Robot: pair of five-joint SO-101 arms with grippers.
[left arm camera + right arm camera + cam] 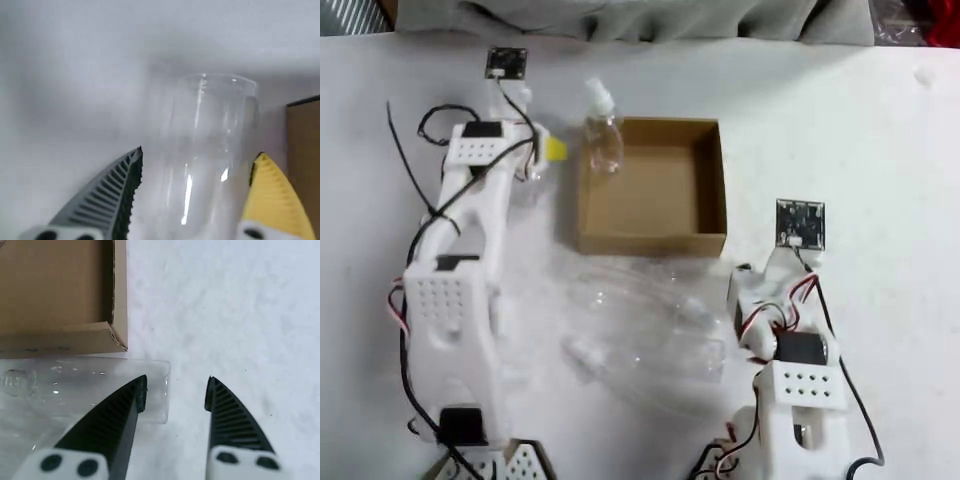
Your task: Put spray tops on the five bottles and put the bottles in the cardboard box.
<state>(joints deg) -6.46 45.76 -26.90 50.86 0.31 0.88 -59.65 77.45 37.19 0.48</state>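
Note:
A clear bottle [210, 140] without a visible top stands between the fingers of my left gripper [196, 155]. It touches the yellow finger [555, 150], with a small gap on the grey finger's side. A bottle with a white spray top [601, 130] leans at the far left corner of the cardboard box [712, 180]. Several clear bottles [640, 320] lie in front of the box. My right gripper [175, 385] hangs open low over the table, its black fingers at the base end of one lying bottle [75, 385], beside the box's near corner [117, 337].
The left arm [460, 290] stretches along the table's left side, and the right arm [790, 350] sits at the near right. Crumpled grey cloth [650, 20] lines the far edge. White tabletop lies open to the right of the box.

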